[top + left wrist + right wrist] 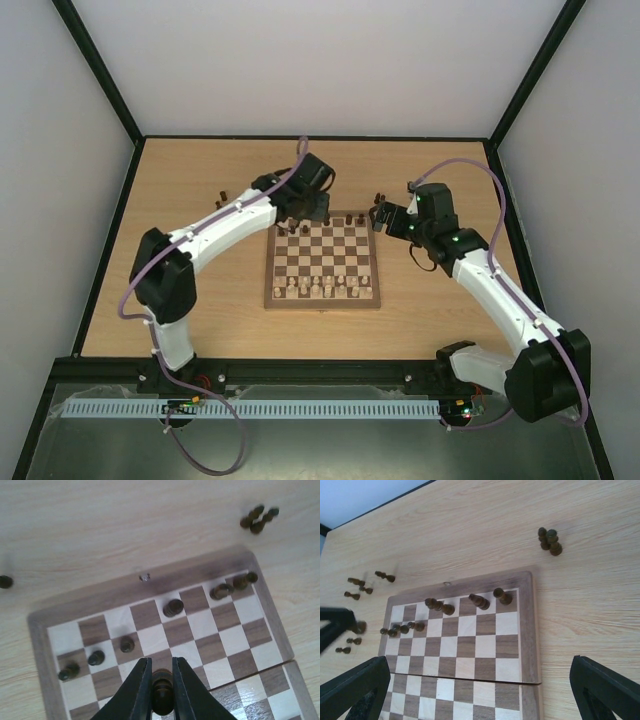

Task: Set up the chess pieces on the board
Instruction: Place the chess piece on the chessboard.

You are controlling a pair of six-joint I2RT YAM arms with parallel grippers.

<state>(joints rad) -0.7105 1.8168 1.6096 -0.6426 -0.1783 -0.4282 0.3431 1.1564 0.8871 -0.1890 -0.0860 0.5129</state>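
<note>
The board (322,301) lies mid-table between the arms. My left gripper (161,661) is shut on a dark chess piece (163,690) and hangs over the far left part of the board (100,597). Several dark pieces stand on the far rows, among them one on a light square (173,607) and a short row at the left (96,657). My right gripper (480,690) is open, with nothing between its wide-apart fingers (355,690), above the board's (527,630) far right corner. Dark pieces (479,601) stand along the far row below it.
Loose dark pieces lie on the table: a small cluster (549,541) beyond the board's far right corner and several scattered (357,582) off its far left. Pale pieces (320,288) line the board's near rows. Black frame rails (110,90) edge the table.
</note>
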